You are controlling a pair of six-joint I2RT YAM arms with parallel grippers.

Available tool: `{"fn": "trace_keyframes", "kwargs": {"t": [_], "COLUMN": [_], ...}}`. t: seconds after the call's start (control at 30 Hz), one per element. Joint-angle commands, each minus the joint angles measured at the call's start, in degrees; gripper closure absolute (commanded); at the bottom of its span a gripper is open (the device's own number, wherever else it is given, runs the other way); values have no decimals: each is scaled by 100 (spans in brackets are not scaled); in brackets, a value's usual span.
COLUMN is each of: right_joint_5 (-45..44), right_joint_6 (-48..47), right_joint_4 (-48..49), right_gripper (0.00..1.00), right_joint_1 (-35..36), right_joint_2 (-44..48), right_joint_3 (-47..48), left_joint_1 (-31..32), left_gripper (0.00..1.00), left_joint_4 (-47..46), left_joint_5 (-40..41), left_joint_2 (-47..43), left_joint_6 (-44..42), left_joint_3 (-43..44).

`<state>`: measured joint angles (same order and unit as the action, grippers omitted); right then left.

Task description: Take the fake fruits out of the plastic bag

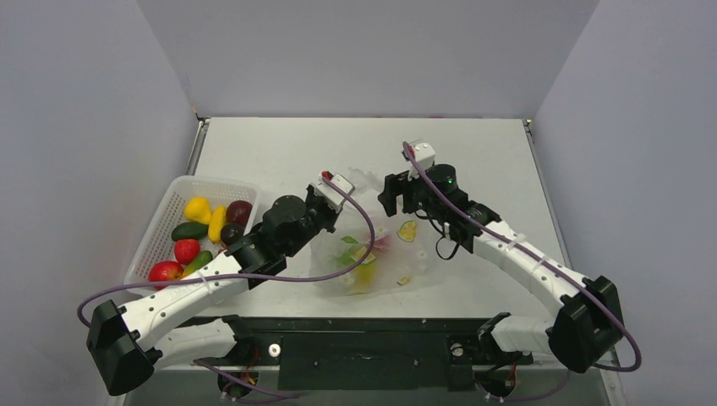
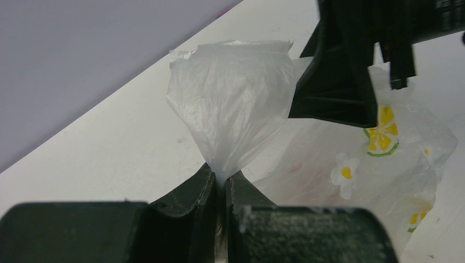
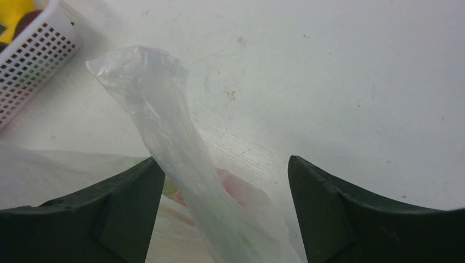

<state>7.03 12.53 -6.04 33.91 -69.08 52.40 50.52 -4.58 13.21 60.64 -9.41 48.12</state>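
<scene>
The plastic bag [image 1: 376,258] lies crumpled between the two arms, printed with lime slices and white flowers. Fake fruits [image 1: 365,256] show through its film as yellow, red and green blurs. In the left wrist view my left gripper [image 2: 222,178] is shut on a gathered corner of the plastic bag [image 2: 233,104], which flares out above the jaws. My right gripper [image 3: 225,170] is open. A twisted strip of the plastic bag [image 3: 164,126] stands loose between its jaws, close to the left finger, with a reddish fruit [image 3: 244,189] dim behind the film.
A white lattice basket [image 1: 156,228] at the left holds several fruits, among them a yellow one [image 1: 198,209], a maroon one [image 1: 239,211] and a red one [image 1: 166,271]. Its corner [image 3: 33,49] shows in the right wrist view. My right gripper [image 1: 386,201] hangs close by my left gripper [image 1: 342,205].
</scene>
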Motion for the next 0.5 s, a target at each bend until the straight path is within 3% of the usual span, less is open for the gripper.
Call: {"fn": "trace_keyframes", "kwargs": {"t": [0.0, 0.1, 0.17, 0.23, 0.27, 0.33, 0.4, 0.47], "right_joint_5": [318, -122, -333, -583, -943, -1327, -1317, -912], "right_joint_6": [-484, -443, -395, -285, -215, 53, 365, 670], "right_joint_4": [-217, -248, -292, -356, -365, -367, -304, -95], "right_gripper": [22, 23, 30, 51, 70, 93, 100, 100], "right_joint_1": [129, 245, 247, 244, 237, 176, -7, -357], "right_joint_2": [-612, -750, -822, -841, -777, -544, -123, 404], "right_joint_3": [720, 852, 966, 1071, 1077, 954, 654, 201], "left_joint_1": [19, 19, 19, 19, 19, 19, 8, -21], "left_gripper": [96, 96, 98, 98, 99, 100, 100, 100], "left_joint_4": [-286, -281, -293, -297, -309, -367, -460, -547], "left_joint_5": [-117, -142, -120, -68, -26, 126, 258, 267], "left_joint_2": [-155, -136, -116, -100, -107, -118, -145, -163], "left_joint_6": [53, 69, 71, 82, 94, 202, 307, 423], "left_joint_3": [19, 39, 40, 35, 24, -26, -78, -118]}}
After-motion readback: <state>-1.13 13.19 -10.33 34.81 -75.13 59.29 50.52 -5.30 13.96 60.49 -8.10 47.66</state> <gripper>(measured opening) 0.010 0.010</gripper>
